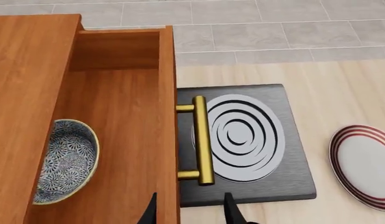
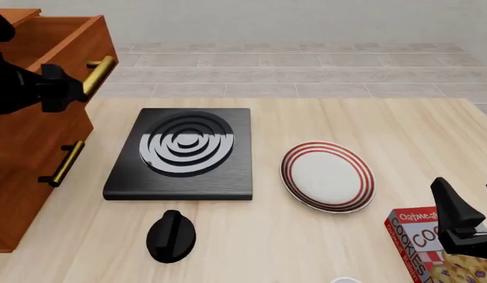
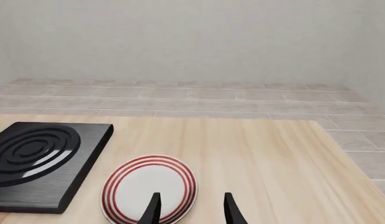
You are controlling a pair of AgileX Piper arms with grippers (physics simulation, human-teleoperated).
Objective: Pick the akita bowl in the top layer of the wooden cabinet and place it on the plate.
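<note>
Nearest the arms, the right gripper hangs parted and empty by the cookie box, well to the right of the bare, red-ringed white plate. Farther off, the left gripper, likewise parted, hovers over the pulled-out reddish-brown top drawer, where the blue-speckled akita bowl lies alone

Pale wood table, grey tiled floor, plain wall

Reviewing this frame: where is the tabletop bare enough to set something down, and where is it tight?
Bare wood runs beyond the plate to the table's right and far edges, and in front between the black knob and cookie box. Tight: the strip between stove and cabinet, and the stove-plate gap.
</note>
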